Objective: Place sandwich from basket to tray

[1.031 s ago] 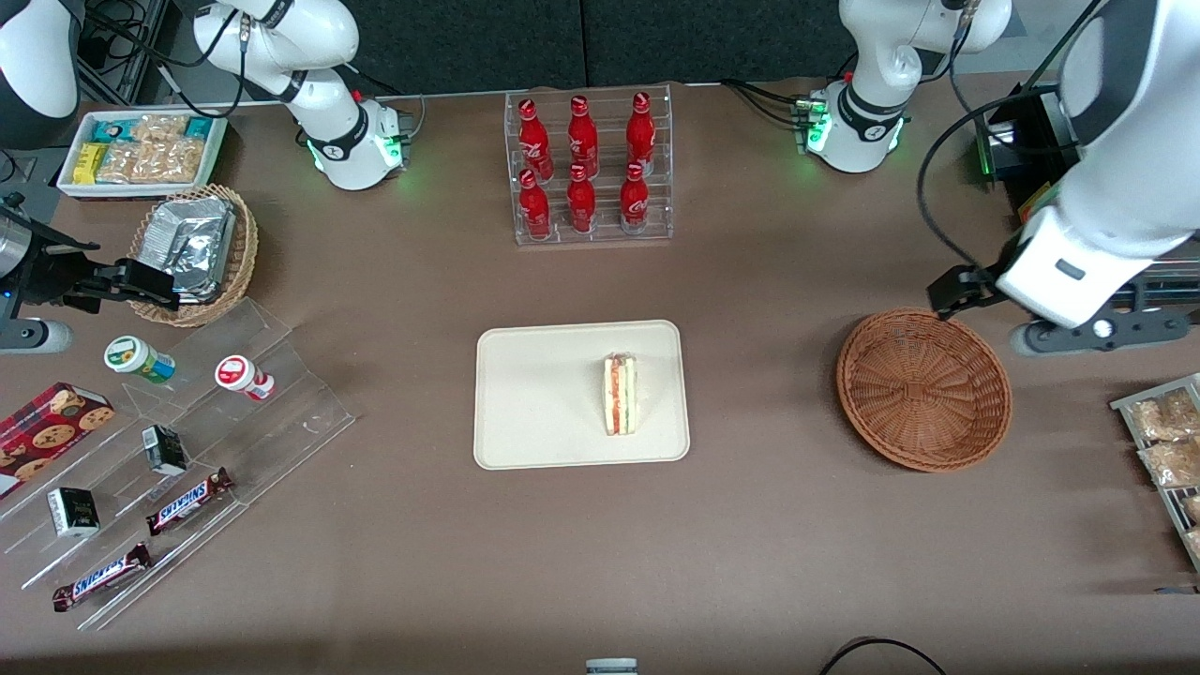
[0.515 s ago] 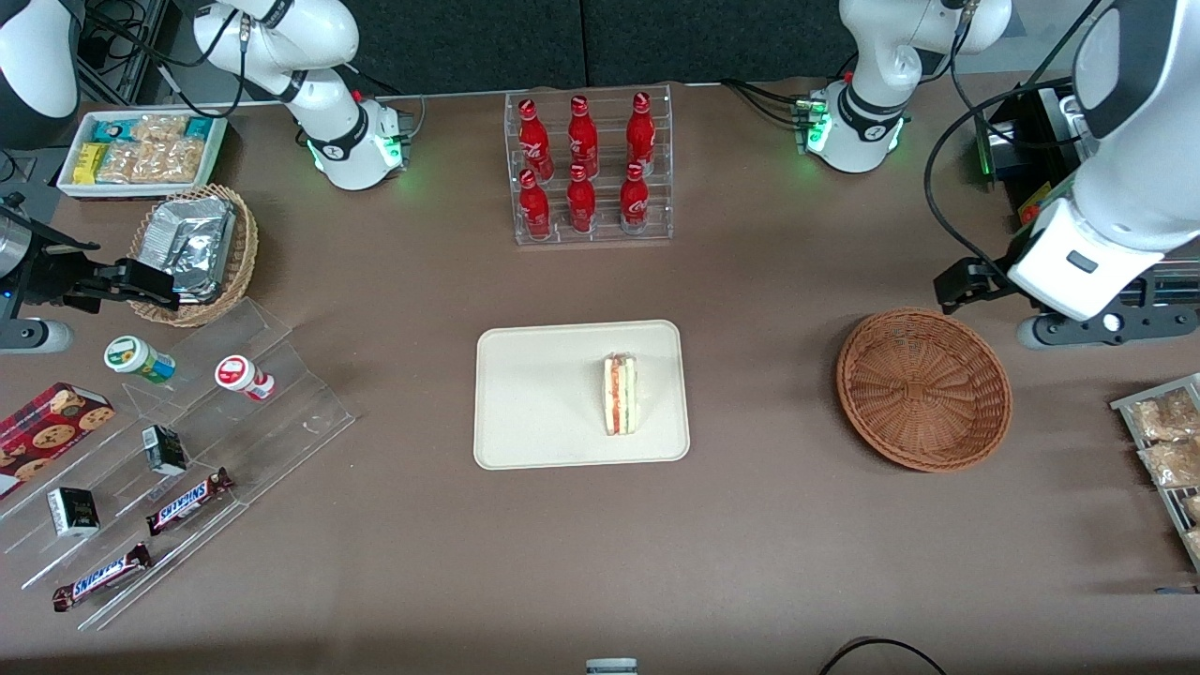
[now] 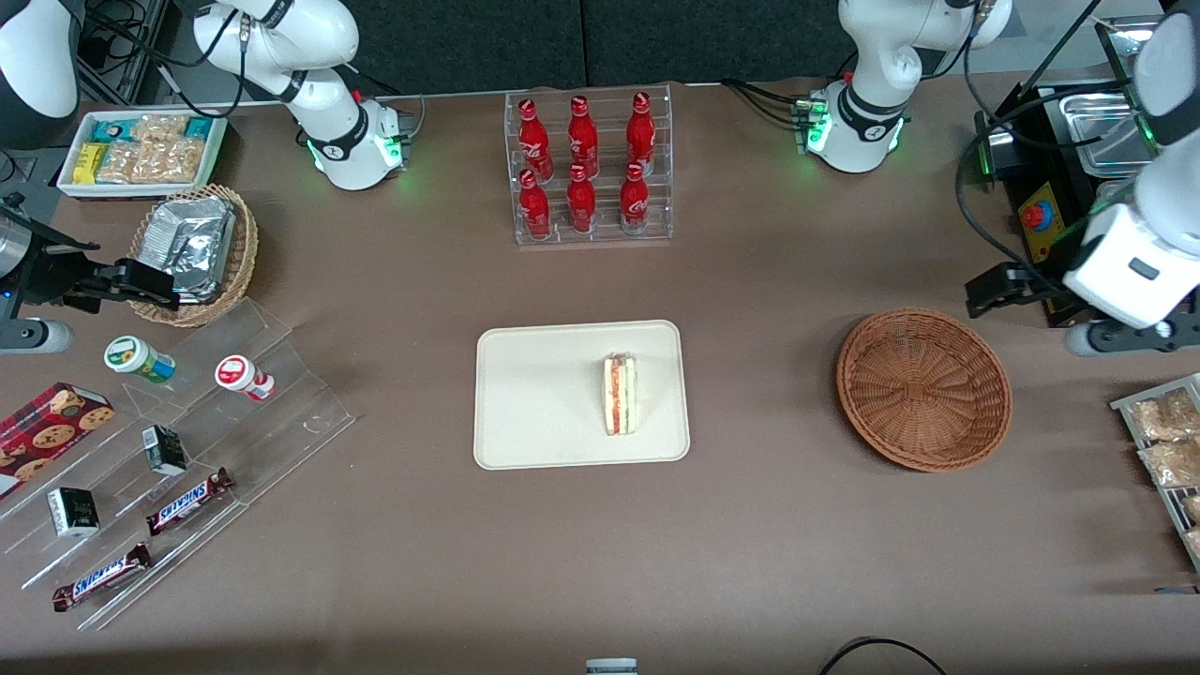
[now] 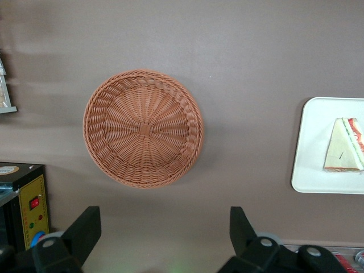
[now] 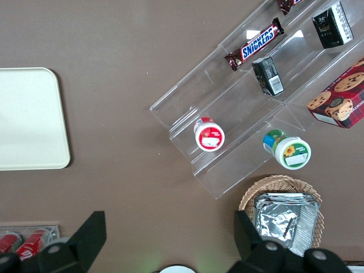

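Change: the left arm's gripper has drawn away from the basket toward the working arm's end of the table.
Gripper: fingers spread wide, holding nothing, above bare table beside the basket.
Sandwich: lying on the tray.
Wrist view only: the sandwich's broad white bread face.
Front view only: the whole tray; a bottle rack farther from the camera.

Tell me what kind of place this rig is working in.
Probably a lab table staged as a snack counter: a rack of red bottles, a sandwich on a tray, an empty basket. The open tool hangs above the table beside the basket.
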Robot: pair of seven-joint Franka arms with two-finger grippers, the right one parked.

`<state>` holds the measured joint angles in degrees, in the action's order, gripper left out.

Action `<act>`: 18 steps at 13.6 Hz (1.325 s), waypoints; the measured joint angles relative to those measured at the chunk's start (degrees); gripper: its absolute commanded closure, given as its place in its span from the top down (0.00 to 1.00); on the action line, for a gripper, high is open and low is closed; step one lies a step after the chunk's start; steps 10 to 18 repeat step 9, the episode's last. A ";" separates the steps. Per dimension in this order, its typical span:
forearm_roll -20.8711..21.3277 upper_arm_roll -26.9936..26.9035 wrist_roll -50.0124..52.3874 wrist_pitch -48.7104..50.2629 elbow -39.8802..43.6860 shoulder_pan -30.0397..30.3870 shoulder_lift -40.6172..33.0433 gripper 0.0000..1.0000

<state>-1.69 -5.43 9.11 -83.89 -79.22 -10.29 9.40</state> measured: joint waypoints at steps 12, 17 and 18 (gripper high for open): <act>-0.05 8.78 -2.07 4.35 0.00 6.56 -2.71 1.00; -0.05 8.78 -2.07 4.35 0.00 6.56 -2.71 1.00; -0.05 8.78 -2.07 4.35 0.00 6.56 -2.71 1.00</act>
